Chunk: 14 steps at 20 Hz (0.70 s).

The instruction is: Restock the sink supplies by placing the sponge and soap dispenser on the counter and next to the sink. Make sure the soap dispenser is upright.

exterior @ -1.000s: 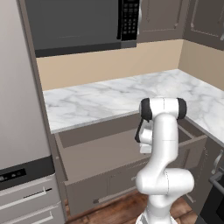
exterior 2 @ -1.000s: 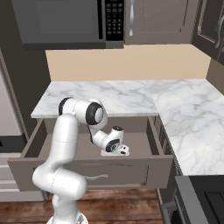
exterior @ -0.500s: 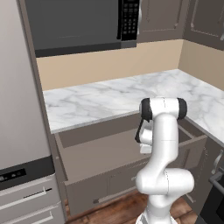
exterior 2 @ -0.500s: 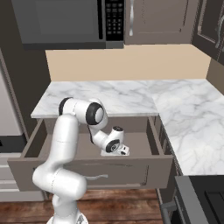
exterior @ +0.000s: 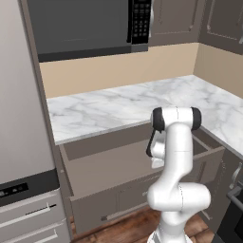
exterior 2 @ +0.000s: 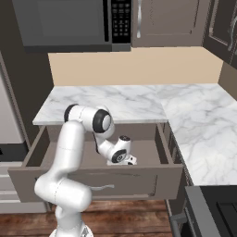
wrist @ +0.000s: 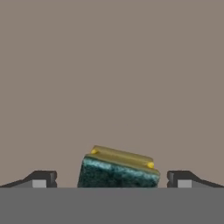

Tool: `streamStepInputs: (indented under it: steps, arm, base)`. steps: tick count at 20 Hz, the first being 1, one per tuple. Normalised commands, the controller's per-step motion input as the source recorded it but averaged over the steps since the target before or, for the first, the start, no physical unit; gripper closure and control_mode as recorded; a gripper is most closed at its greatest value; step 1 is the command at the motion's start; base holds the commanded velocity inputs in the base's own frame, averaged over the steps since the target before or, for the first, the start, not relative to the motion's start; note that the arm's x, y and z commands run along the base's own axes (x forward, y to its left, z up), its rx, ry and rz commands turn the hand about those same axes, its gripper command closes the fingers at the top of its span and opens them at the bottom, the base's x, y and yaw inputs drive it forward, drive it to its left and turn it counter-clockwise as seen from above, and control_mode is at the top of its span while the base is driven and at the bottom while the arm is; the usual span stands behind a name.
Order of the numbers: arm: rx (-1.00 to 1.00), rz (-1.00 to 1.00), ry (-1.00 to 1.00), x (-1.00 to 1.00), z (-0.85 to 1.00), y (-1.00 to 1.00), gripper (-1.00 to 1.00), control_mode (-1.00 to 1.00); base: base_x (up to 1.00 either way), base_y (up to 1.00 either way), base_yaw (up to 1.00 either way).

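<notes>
Sponge (wrist: 119, 169) sits low centre in hand view, on drawer (exterior 2: 152, 178) floor, btwn our spread-wide fingers (wrist: 40, 179); gripper (wrist: 111, 179) straddles it w/o contact, prob. so we can pinch its sides.

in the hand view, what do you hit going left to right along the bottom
left fingertip of the open tool → sponge, green scrub side facing the camera, lying on the drawer floor → right fingertip
</notes>
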Motion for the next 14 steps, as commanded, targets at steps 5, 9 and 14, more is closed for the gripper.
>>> streamStepInputs:
  steps: [5, 9, 14]
  arm:
    - [0.0, 0.0, 0.0, 0.0, -0.21, -0.01, -1.0, -1.0]
    - [0.0, 0.0, 0.0, 0.0, -0.26, 0.0, -1.0, -1.0]
    - [0.0, 0.0, 0.0, 0.0, -0.31, 0.0, -1.0, -1.0]
  base:
    - [0.0, 0.0, 0.0]
    - [0.0, 0.0, 0.0]
    - [0.0, 0.0, 0.0]
